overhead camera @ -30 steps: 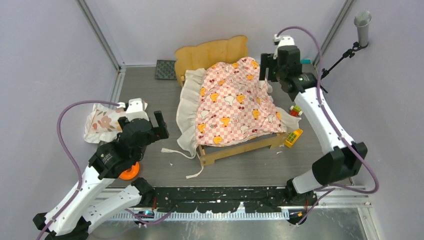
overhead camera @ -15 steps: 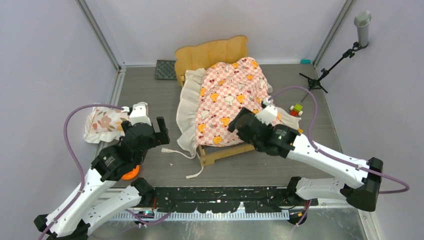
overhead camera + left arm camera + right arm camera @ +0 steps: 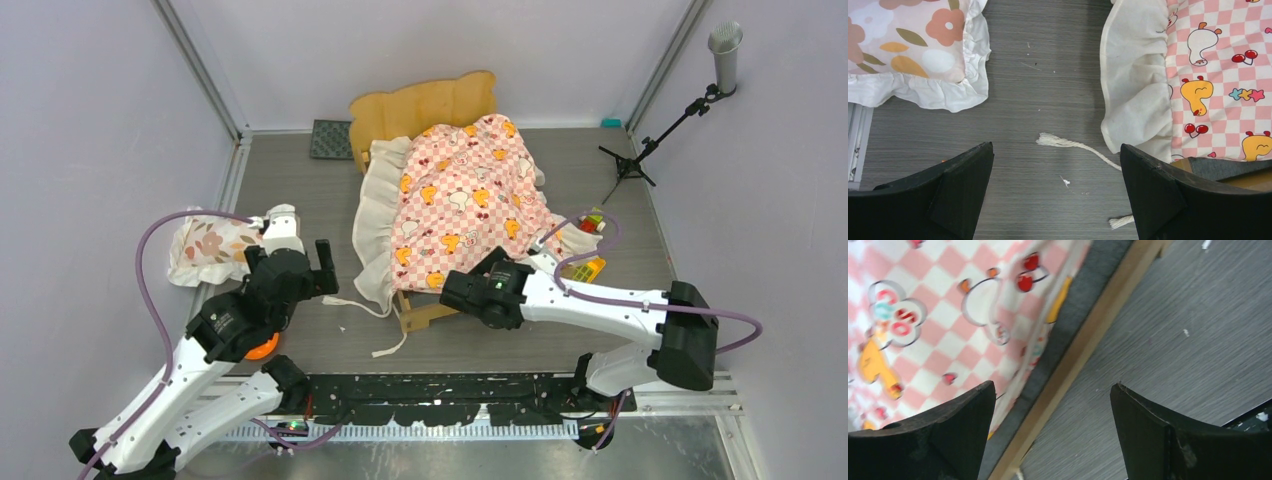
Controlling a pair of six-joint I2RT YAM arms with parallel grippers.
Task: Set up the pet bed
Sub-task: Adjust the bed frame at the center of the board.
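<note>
The pet bed's tan wavy headboard point(image 3: 425, 105) stands at the back, and a pink-checkered ruffled sheet point(image 3: 465, 205) is draped over most of the bed. My right gripper point(image 3: 452, 290) hovers open at the bed's near foot end. In the right wrist view this gripper point(image 3: 1052, 386) straddles the wooden rail point(image 3: 1083, 347) and the grey mattress edge point(image 3: 1068, 330), holding nothing. My left gripper point(image 3: 290, 252) is open over bare table left of the bed. In its wrist view this gripper point(image 3: 1055, 147) is empty, between the floral pillow point(image 3: 908, 45) and the sheet's white ruffle point(image 3: 1135, 95).
The floral pillow point(image 3: 205, 245) lies at the far left. A white cord point(image 3: 350, 305) trails from the bed's near left corner. An orange disc point(image 3: 260, 347) sits under the left arm. Small toys point(image 3: 588, 272) lie right of the bed, a dark mat point(image 3: 331, 139) and a microphone stand point(image 3: 690, 100) at the back.
The right arm swung from the far right side of the bed, near the headboard, down to the near foot end, its jaws opening slightly. The left gripper edged a little downward.
</note>
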